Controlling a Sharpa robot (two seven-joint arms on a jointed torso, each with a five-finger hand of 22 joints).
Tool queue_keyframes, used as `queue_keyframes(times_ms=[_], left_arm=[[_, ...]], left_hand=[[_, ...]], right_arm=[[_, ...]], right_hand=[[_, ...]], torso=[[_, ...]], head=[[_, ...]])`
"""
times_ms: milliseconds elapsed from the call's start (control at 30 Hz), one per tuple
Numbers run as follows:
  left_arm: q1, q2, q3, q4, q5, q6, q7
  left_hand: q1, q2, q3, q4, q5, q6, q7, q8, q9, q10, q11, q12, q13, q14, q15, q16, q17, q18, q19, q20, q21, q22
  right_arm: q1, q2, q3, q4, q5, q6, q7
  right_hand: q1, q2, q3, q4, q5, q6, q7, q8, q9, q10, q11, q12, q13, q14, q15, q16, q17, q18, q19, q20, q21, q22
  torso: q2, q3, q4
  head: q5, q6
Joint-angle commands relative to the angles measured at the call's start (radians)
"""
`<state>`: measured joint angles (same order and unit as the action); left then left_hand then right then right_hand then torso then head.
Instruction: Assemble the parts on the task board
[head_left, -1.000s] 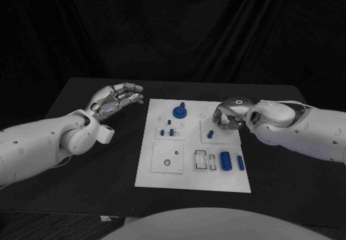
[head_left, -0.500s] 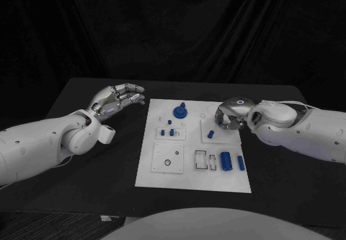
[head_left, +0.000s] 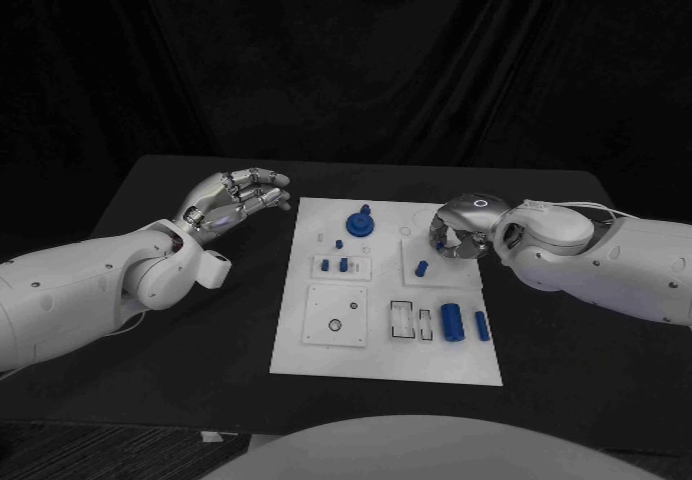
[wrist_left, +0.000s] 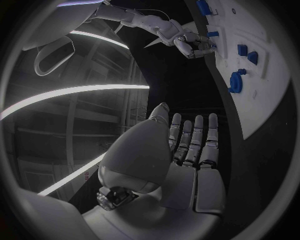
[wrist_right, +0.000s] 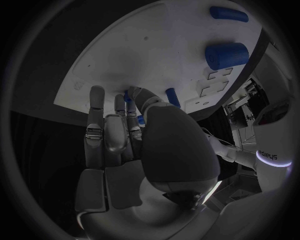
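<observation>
White flat task board (head_left: 387, 300) lies in the middle of the black table (head_left: 173, 350). From the head view, small blue parts sit on it: a round blue piece with a peg (head_left: 359, 221) at the far end, two little blue pegs (head_left: 335, 265) in a small square block on the left, a small blue peg (head_left: 421, 268) just near the right hand, and a fat blue cylinder (head_left: 451, 322) with a thin blue cylinder (head_left: 482, 325) beside it on the near right. The left hand (head_left: 231, 201) floats over the table to the left of the board, fingers apart, holding nothing. The right hand (head_left: 459, 232) is over the far right part of the board with fingers curled down.

From the left wrist, the left hand (wrist_left: 184, 150) is flat and empty, with the board (wrist_left: 265, 90) off to one side.

From the right wrist, the right hand (wrist_right: 125, 135) reaches down to the board (wrist_right: 144, 55), and a bit of blue (wrist_right: 127, 96) shows at its fingertips. I cannot tell if it is holding that piece.
</observation>
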<state>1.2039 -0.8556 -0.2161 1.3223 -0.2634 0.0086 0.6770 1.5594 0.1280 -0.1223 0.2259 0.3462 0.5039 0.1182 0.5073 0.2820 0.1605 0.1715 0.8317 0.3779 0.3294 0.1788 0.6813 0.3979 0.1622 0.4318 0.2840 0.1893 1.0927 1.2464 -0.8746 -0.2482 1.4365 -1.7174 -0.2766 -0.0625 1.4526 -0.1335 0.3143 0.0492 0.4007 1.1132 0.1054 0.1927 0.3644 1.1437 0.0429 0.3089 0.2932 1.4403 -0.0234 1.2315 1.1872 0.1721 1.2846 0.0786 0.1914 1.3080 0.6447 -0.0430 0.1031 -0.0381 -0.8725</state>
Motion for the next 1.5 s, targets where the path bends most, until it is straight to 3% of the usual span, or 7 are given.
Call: queue_keyframes(times_ms=[33, 200, 333, 733, 1000, 1333, 1500], left_arm=[[-0.002, 0.002, 0.001, 0.001, 0.008, 0.011, 0.053], [-0.002, 0.003, 0.001, 0.000, 0.009, 0.012, 0.048], [-0.002, 0.005, 0.001, -0.001, 0.009, 0.012, 0.046], [-0.003, 0.018, 0.001, -0.007, 0.009, 0.008, 0.053], [-0.008, 0.026, 0.001, -0.011, 0.009, 0.013, 0.051], [-0.014, 0.035, 0.001, -0.016, 0.009, 0.021, 0.049], [-0.016, 0.037, 0.001, -0.017, 0.009, 0.023, 0.050]], left_hand=[[0.014, 0.003, 0.000, -0.009, 0.008, 0.008, 0.002, -0.001, -0.003, 0.005, 0.000, 0.004, -0.003, 0.011, 0.000, 0.004, -0.002, 0.013, 0.007, 0.000, 0.005, -0.001], [0.019, 0.005, 0.001, -0.012, 0.015, 0.010, 0.003, -0.003, -0.006, 0.006, 0.000, 0.004, -0.006, 0.014, 0.001, 0.005, -0.003, 0.013, 0.010, 0.000, 0.006, -0.001], [0.024, 0.008, 0.003, -0.014, 0.023, 0.012, 0.003, -0.004, -0.009, 0.008, 0.000, 0.004, -0.008, 0.016, 0.001, 0.004, -0.004, 0.012, 0.011, 0.000, 0.008, -0.001], [0.036, 0.010, 0.007, -0.023, 0.039, 0.023, 0.006, -0.005, -0.015, 0.020, -0.002, 0.008, -0.013, 0.028, -0.004, 0.006, -0.006, 0.014, 0.017, -0.002, 0.012, -0.001], [0.037, 0.011, 0.008, -0.023, 0.041, 0.024, 0.007, -0.005, -0.016, 0.021, -0.002, 0.008, -0.014, 0.028, -0.005, 0.006, -0.007, 0.014, 0.018, -0.002, 0.012, -0.001], [0.038, 0.012, 0.008, -0.023, 0.043, 0.024, 0.007, -0.006, -0.018, 0.021, -0.002, 0.007, -0.015, 0.027, -0.007, 0.004, -0.008, 0.015, 0.017, -0.003, 0.012, -0.001], [0.039, 0.012, 0.009, -0.023, 0.043, 0.024, 0.007, -0.007, -0.019, 0.021, -0.003, 0.007, -0.016, 0.026, -0.008, 0.003, -0.008, 0.015, 0.016, -0.003, 0.012, -0.001]], right_arm=[[-0.003, -0.006, 0.001, 0.006, 0.015, -0.064, 0.020], [0.003, -0.024, 0.001, 0.028, 0.032, -0.116, 0.030], [0.028, -0.045, 0.001, 0.058, 0.043, -0.134, 0.029], [0.078, -0.087, 0.001, 0.226, 0.070, -0.080, 0.010], [0.046, -0.029, 0.001, 0.306, 0.074, -0.011, 0.021], [-0.005, 0.079, 0.001, 0.261, 0.057, 0.023, 0.035], [-0.020, 0.112, 0.001, 0.236, 0.053, 0.034, 0.043]], right_hand=[[0.003, 0.012, -0.002, -0.004, -0.009, 0.006, -0.001, 0.004, 0.003, 0.007, -0.002, -0.004, 0.000, -0.001, -0.008, 0.004, 0.000, 0.010, 0.003, -0.007, -0.003, 0.018], [0.009, 0.018, 0.000, -0.007, -0.012, 0.006, 0.000, 0.002, 0.007, 0.009, -0.002, -0.008, -0.003, -0.001, -0.010, 0.002, -0.003, 0.010, 0.004, -0.008, -0.003, 0.019], [0.011, 0.020, 0.001, -0.007, -0.012, 0.005, 0.000, 0.002, 0.008, 0.010, -0.002, -0.010, -0.004, 0.000, -0.010, 0.002, -0.003, 0.010, 0.005, -0.009, -0.003, 0.020], [0.009, 0.025, -0.001, -0.002, -0.030, -0.003, 0.001, -0.009, 0.011, 0.013, -0.001, -0.022, -0.011, -0.004, -0.008, -0.013, -0.019, 0.008, 0.004, -0.008, -0.007, 0.019], [0.019, 0.027, 0.006, -0.006, -0.032, -0.015, 0.007, -0.032, 0.002, 0.012, 0.004, -0.045, -0.025, -0.008, -0.005, -0.028, -0.034, 0.008, 0.004, -0.008, -0.010, 0.020], [0.026, 0.023, 0.009, -0.013, -0.026, -0.023, 0.012, -0.051, -0.011, 0.015, 0.008, -0.058, -0.034, -0.007, -0.004, -0.032, -0.038, 0.007, 0.005, -0.008, -0.009, 0.023], [0.027, 0.021, 0.011, -0.014, -0.023, -0.027, 0.014, -0.060, -0.016, 0.016, 0.010, -0.062, -0.037, -0.006, -0.003, -0.032, -0.038, 0.007, 0.005, -0.007, -0.009, 0.023]], torso=[[-0.001, 0.0003, 0.0008], [-0.001, 0.0000, 0.0010], [-0.001, 0.0001, 0.0008], [-0.003, -0.0001, 0.0010], [-0.005, -0.0009, -0.0010], [-0.004, 0.0020, 0.0003], [-0.004, 0.0002, 0.0017]], head=[[0.004, 0.000], [0.007, 0.000], [0.008, 0.000], [0.007, 0.000], [0.020, 0.000], [0.038, 0.000], [0.040, 0.000]])
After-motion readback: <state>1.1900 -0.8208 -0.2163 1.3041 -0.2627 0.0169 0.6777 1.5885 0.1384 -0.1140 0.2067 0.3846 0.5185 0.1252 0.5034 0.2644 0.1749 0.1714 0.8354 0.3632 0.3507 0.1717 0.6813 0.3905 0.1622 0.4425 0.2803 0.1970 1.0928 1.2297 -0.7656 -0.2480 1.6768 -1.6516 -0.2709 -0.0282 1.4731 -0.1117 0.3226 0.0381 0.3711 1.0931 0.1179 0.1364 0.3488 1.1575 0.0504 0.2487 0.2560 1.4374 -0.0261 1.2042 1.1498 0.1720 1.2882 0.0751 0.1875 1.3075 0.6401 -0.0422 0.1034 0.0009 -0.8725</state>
